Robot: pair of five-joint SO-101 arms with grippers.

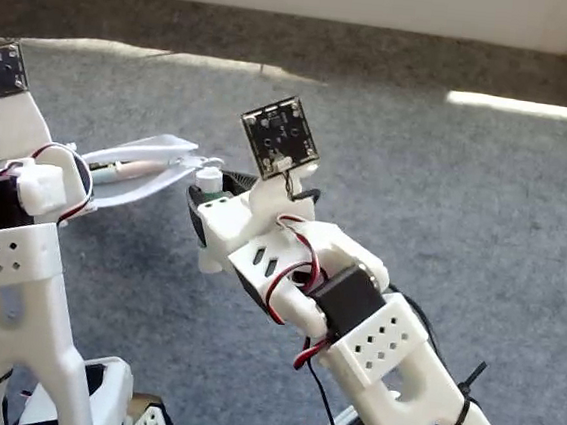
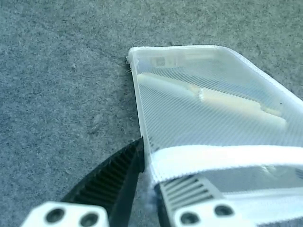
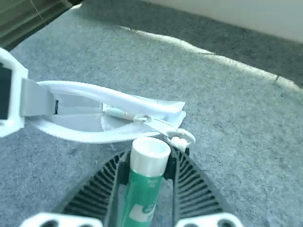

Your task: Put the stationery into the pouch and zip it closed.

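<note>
Got the left pincer [image 2: 149, 165] clenched on one end of the white mesh pouch [image 2: 213, 109], pinching the woven band along its edge. Can make out a pale pen-like thing [image 2: 208, 94] lying inside through the mesh. In the high view, find the pouch out at roughly 10 o'clock from the middle, over the grey carpet [image 1: 447, 188], stretched toward 3 o'clock with its open mouth facing the right pincer [image 1: 205, 193]. Got that right pincer grasping a green glue stick [image 3: 144, 184] with a white cap, cap end poking out past the fingertips and sitting right at the pouch mouth, just beside the zipper pull [image 3: 182, 139]. Can't call the glue stick inside yet, and zipper not closed.
</note>
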